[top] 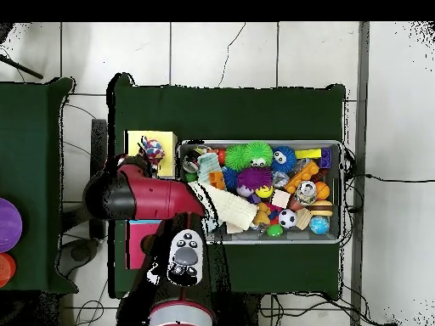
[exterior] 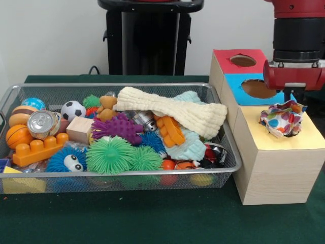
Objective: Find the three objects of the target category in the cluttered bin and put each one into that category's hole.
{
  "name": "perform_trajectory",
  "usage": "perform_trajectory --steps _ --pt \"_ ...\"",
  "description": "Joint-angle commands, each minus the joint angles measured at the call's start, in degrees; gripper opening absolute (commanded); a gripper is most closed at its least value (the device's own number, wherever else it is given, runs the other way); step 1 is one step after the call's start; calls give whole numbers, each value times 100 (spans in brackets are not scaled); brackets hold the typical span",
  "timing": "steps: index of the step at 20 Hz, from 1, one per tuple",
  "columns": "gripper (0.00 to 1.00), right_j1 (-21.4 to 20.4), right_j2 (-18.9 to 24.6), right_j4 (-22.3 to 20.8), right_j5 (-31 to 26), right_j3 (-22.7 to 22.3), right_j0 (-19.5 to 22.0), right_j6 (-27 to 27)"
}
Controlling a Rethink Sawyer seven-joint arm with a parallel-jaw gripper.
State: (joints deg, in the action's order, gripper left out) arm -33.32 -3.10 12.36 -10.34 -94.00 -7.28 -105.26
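Observation:
The wire mesh bin (exterior: 117, 86) is full of toys; it also shows in the overhead view (top: 340, 191). One crumpled white cloth with large coloured dots rests on top of the yellow-faced box (exterior: 254, 129), covering the hole. In the overhead view the cloth (top: 153, 151) sits on the yellow box (top: 166, 140). My gripper (exterior: 298, 94) hangs just above and behind the cloth, under the red wrist. Whether it touches the cloth I cannot tell. No other such cloth shows plainly in the bin.
The blue-faced box (exterior: 233, 84) and red-faced box (exterior: 223, 55) stand behind the yellow one. The bin holds a cream knitted cloth (exterior: 172, 109), green (exterior: 109, 155), purple (exterior: 119, 127) and blue spiky balls, a can (exterior: 41, 123), an orange block (exterior: 38, 150), and small balls.

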Motion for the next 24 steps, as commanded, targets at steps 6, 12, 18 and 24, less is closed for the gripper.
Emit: perform_trajectory --steps 6,12,18,24 --pt "0 325 -300 -506 -1109 -153 187 -357" --pt "0 387 -186 -565 -913 -233 308 -349" --pt "0 479 -175 -550 -886 -130 309 -357" --pt "0 751 -50 -528 -686 63 401 -343"
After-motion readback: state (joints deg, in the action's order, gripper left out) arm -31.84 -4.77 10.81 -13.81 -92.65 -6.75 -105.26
